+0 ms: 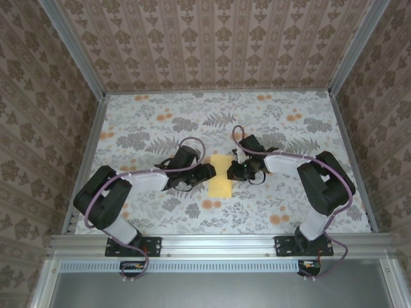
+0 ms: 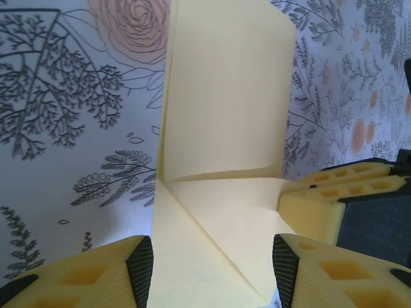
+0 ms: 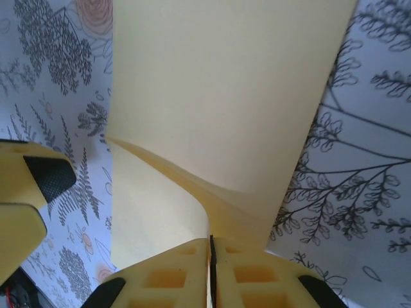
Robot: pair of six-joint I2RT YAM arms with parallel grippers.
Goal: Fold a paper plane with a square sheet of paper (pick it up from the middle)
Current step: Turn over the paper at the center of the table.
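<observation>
The sheet (image 1: 221,174), partly folded, is shown at the middle of the table (image 1: 160,122), between the two grippers. The left gripper (image 2: 212,263) is seen spread, with one finger at each side of the sheet's near end. The right gripper (image 3: 210,250) is pressed together, and a raised fold of the sheet is pinched at its tips.

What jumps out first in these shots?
The pale yellow sheet of paper, partly folded, lies mid-table on the flower-print table, between the two arms. The right gripper is shut on its raised flap. The left gripper stands open, and the sheet shows between its fingers.
</observation>
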